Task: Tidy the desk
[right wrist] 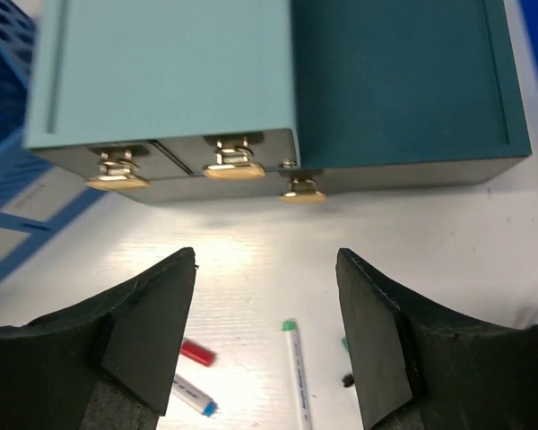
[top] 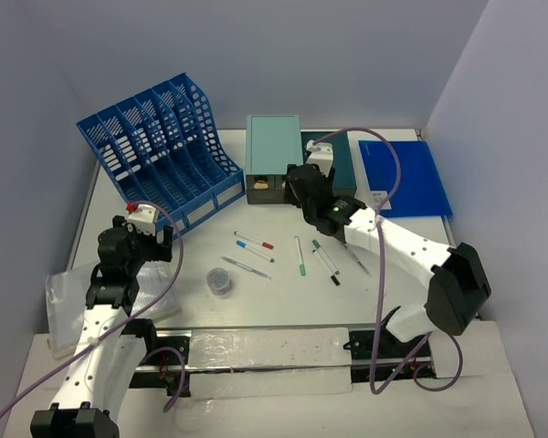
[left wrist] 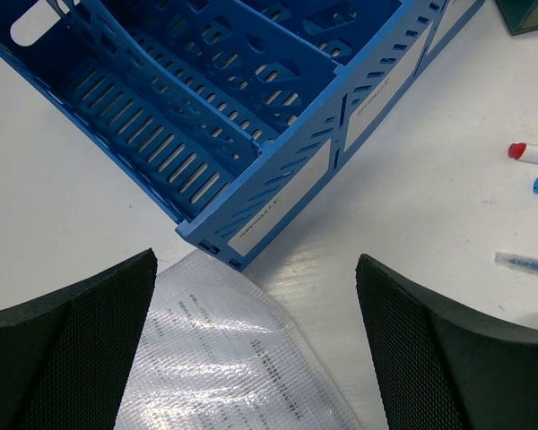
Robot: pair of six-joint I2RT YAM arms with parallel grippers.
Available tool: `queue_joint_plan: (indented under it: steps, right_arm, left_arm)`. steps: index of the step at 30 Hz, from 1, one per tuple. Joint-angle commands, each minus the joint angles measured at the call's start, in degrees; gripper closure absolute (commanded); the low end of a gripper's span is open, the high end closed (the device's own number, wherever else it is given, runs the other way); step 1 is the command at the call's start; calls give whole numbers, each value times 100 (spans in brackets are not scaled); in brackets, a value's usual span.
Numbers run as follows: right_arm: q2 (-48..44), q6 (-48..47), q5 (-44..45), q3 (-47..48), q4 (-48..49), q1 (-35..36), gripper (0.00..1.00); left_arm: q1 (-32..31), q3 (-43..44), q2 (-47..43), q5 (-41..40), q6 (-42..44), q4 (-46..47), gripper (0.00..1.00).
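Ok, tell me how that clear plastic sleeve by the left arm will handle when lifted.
Probably floppy: the plastic sleeve looks thin and lies flat. Its glossy, glaring surface suggests it may slip. Likely light, as it looks empty.

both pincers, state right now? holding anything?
Left pincer: open, empty, by the corner of the blue rack.
Right pincer: open, empty, facing the drawer boxes.
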Motion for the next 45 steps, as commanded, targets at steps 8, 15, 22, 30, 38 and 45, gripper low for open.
queue_joint_plan:
  steps: [8, 15, 22, 30, 38, 45]
  right_arm:
    - [1425, 92, 271, 1322, -221, 58, 29]
    - [2108, 110, 785, 1958, -440, 42, 30]
    - [2438, 171, 711, 2115, -421, -76, 35]
    - [2533, 178, 643, 1907, -244, -163, 44]
    - [2565, 109, 661, 1845, -106, -248, 50]
    - [2518, 97, 505, 1700, 38, -318, 51]
  left_arm:
    - [38, 186, 25, 59, 30, 82, 2]
    - [38, 195, 34, 53, 32, 73, 2]
    - [38, 213, 69, 55, 33, 64, 2]
    - [38, 221, 133, 35, 22, 73, 2]
    - [38, 213, 87, 44, 24, 64, 2]
    - [38, 209, 74, 44, 24, 64, 2]
